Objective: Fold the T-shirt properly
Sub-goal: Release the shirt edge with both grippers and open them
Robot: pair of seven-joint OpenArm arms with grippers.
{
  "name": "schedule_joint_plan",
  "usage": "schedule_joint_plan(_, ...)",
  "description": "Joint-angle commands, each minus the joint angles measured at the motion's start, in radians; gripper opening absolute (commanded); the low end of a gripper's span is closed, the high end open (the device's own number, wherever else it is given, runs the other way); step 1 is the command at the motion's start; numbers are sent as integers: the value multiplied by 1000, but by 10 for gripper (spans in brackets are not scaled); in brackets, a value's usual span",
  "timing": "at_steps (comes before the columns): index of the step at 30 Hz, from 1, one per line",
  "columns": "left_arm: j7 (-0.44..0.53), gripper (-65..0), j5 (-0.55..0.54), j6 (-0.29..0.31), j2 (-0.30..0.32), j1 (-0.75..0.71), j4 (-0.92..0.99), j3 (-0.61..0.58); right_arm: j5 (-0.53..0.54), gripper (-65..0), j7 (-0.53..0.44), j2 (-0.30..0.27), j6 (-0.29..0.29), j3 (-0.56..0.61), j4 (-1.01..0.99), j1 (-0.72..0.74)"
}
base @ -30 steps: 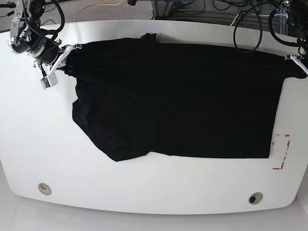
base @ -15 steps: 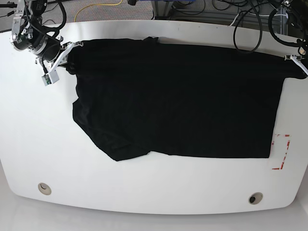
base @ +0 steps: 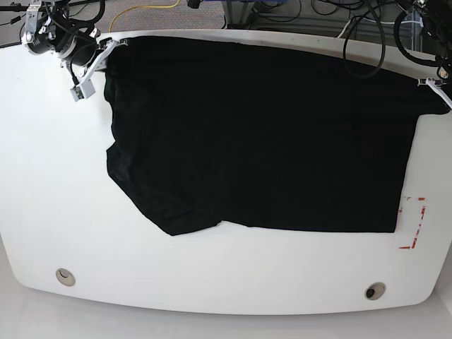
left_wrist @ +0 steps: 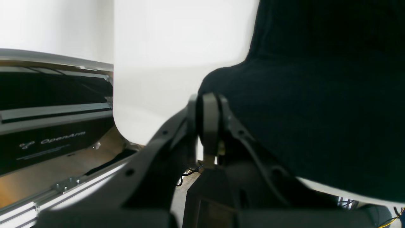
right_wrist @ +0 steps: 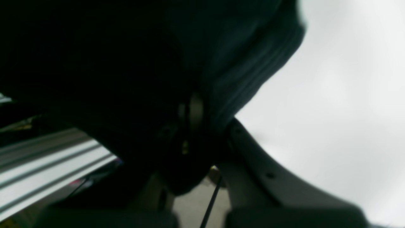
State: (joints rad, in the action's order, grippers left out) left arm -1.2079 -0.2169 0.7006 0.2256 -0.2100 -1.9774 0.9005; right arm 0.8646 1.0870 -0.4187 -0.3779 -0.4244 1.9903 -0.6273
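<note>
Right hand (base: 106,48) has pulled its corner to the frame's upper left; both hands clamp the T-shirt (base: 261,134). Left hand (base: 432,84) grips little cloth, so more tension could slip it.

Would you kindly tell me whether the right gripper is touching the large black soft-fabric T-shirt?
Touching. In the right wrist view the right gripper is shut on a bunched fold of the large black soft-fabric T-shirt, with cloth draped around both fingers.

Black T-shirt (base: 261,134) spread across the table

Plain black fabric lies mostly flat, reaching from the far-left corner to the right edge; its lower-left part bunches into a rumpled point toward the near edge. No print shows.
</note>
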Motion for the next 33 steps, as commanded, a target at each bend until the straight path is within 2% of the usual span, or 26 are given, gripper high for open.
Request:
schedule_joint_plan(1,17,-650,9,-2,22,34,-13,4,5,-650,6,7,0,-11,14,-1)
schedule_joint_plan(6,17,-650,9,-2,22,60,-12,4,3,-650,17,22,0,-11,14,-1)
schedule_joint_plan(16,17,-650,10,-2,37,154,49,-14,2,-650,18,17,1,-9,10,4)
schedule_joint_plan(20,17,-650,10,-2,56,197,100,-59,-35,-650,37,24,3,-9,-9,30)
schedule_joint_plan(24,23,-650,9,-32,61,240,152,-80,-77,-650,54,47,1,-11,-21,57)
schedule_joint_plan(29,101,-650,10,-42,64,266,231,-125,-117,-650,55,71,-2,-11,-23,106)
schedule_joint_plan(33,141,-650,10,-42,90,268,287,-168,-118,-650,68,82,0,-8,-33,139)
